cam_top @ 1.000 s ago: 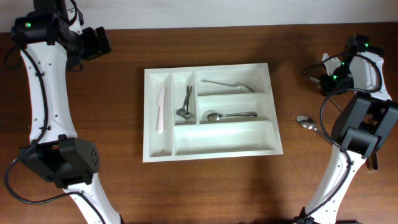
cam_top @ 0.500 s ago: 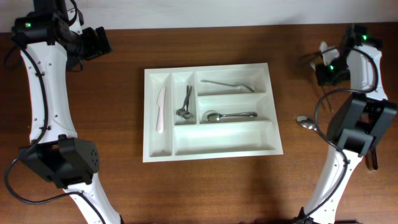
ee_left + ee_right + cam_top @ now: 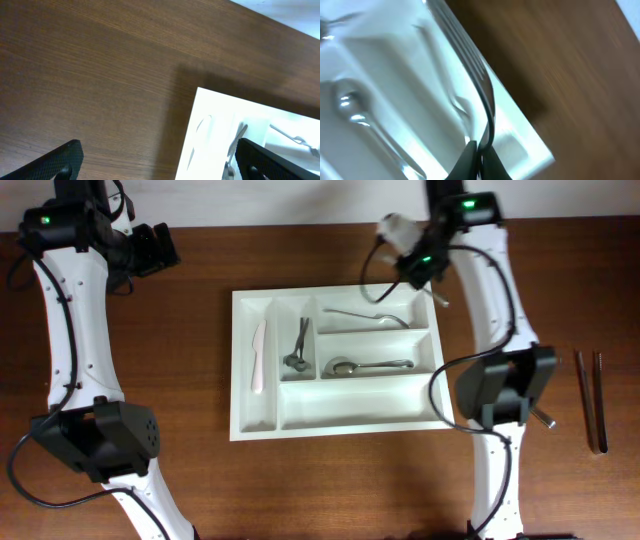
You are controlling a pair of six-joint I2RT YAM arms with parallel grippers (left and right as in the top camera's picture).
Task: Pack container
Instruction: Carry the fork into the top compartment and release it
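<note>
Over the container's back right corner: that's where my right gripper sits now, pinched shut on a fork, tines pointing out ahead over the white plastic.
Container: middle of the table, big white rectangular tray, smooth moulded plastic with rounded dividers.
Already in the container: a pale knife in the far left narrow slot, dark little spoons in the narrow slot next to it, a thin fork in the back wide slot, a chunkier shiny spoon in the middle wide one. Front wide slot looks bare.
Step, my guess: carrying the fork in for placing, not let go yet.
Next move, as I see it: line it up over a slot, lower it, then open up. The fork is thin polished metal, so I'd expect it to slide on that slick plastic if dropped at an angle.
Left gripper: parked off the container's back left corner, jaws spread wide, holding nothing.
Right of the container: dark chopsticks lying on the wood-grain table.
</note>
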